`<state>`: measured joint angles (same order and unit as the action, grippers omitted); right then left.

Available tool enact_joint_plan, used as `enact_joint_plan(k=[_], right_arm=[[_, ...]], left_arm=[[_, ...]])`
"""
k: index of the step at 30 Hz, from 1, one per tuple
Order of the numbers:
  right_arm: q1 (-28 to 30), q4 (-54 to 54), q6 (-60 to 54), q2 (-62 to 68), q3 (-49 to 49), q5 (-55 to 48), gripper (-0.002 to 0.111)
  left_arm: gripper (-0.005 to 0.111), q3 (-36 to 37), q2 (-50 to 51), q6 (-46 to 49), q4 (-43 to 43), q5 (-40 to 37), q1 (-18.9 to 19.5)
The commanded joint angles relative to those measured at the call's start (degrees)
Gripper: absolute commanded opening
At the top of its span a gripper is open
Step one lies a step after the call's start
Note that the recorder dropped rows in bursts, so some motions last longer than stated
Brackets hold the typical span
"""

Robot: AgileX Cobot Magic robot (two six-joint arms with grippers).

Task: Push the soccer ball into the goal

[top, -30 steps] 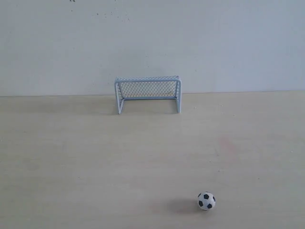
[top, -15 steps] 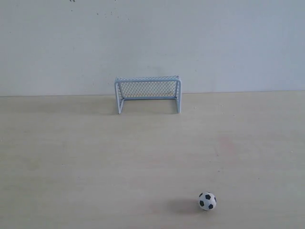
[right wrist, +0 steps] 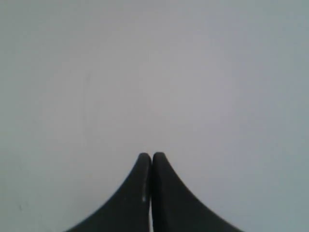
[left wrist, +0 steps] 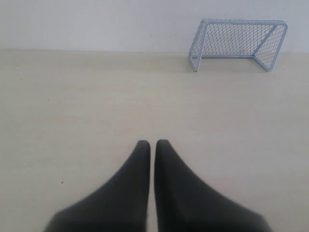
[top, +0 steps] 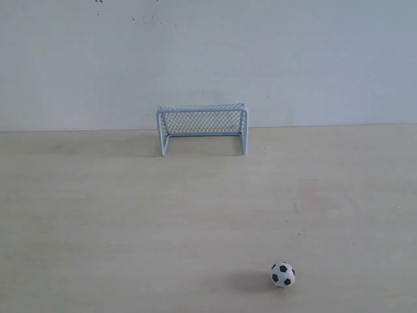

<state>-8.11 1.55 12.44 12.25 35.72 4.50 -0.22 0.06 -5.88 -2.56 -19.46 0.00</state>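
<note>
Soccer ball (top: 283, 274) on table (top: 130, 215), well apart from goal (top: 202, 129)

A pale wood-grain counter (top: 130, 222) fills the lower part of the exterior view and meets a plain whitish wall (top: 293, 59) along a straight line. A few small dark specks (top: 153, 19) dot the wall near the top. A faint reddish smudge (top: 306, 195) marks the counter.

Open tabletop (top: 130, 215) runs from soccer ball (top: 283, 274) to goal (top: 202, 122), backed by wall (top: 313, 59).
</note>
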Motion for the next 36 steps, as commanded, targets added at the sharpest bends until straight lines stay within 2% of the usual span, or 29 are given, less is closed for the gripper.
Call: enact_joint_plan(k=[1,2,3,8,12,14,16,21,23,26,28,31,33,36], right_arm=[[0.2,0.6,-8.8,17.0,12.2,-32.2,0.000],[0.2,0.6,-12.4,23.3,14.2,-39.3,0.000],[0.2,0.6,-14.7,27.2,14.7,-41.2,0.000],[0.2,-2.3,-12.4,39.2,14.7,-38.1,0.000],[0.2,-2.3,-16.0,41.0,14.9,-33.6,0.000],[0.2,-4.2,-28.4,42.4,15.9,-35.2,0.000],[0.2,-9.8,-42.2,45.0,17.8,-41.0,0.000],[0.2,-33.8,-79.2,54.0,24.2,-61.5,0.000],[0.0,-37.8,-91.4,58.3,25.6,-70.6,0.000],[-2.3,-34.7,-98.4,63.4,25.6,-72.3,0.000],[-6.9,-28.4,-99.6,68.3,24.2,-70.4,0.000],[-17.4,-18.5,-97.1,75.1,22.7,-65.4,0.000],[-21.4,-14.0,-96.8,78.7,22.5,-62.2,0.000],[-22.5,-10.9,-96.8,82.5,20.4,-55.1,0.000]], left_arm=[[0.004,0.2,-0.1,0.0,0.0,0.1,0.0],[0.004,0.2,-0.1,0.0,0.0,0.1,0.0],[0.004,0.2,-0.1,0.0,0.0,0.1,0.0],[0.004,0.2,-0.1,0.0,0.0,0.1,0.0],[0.004,0.2,-0.1,0.0,0.0,0.1,0.0],[0.004,0.2,-0.1,0.0,0.0,0.1,0.0],[0.004,0.2,-0.1,0.0,0.0,0.1,0.0],[0.004,0.2,-0.1,0.0,0.0,0.1,0.0],[0.004,0.2,-0.1,0.0,0.0,0.1,0.0],[0.004,0.2,-0.1,0.0,0.0,0.1,0.0],[0.004,0.2,-0.1,0.0,0.0,0.1,0.0],[0.004,0.2,-0.1,0.0,0.0,0.1,0.0],[0.004,0.2,-0.1,0.0,0.0,0.1,0.0],[0.004,0.2,-0.1,0.0,0.0,0.1,0.0]])
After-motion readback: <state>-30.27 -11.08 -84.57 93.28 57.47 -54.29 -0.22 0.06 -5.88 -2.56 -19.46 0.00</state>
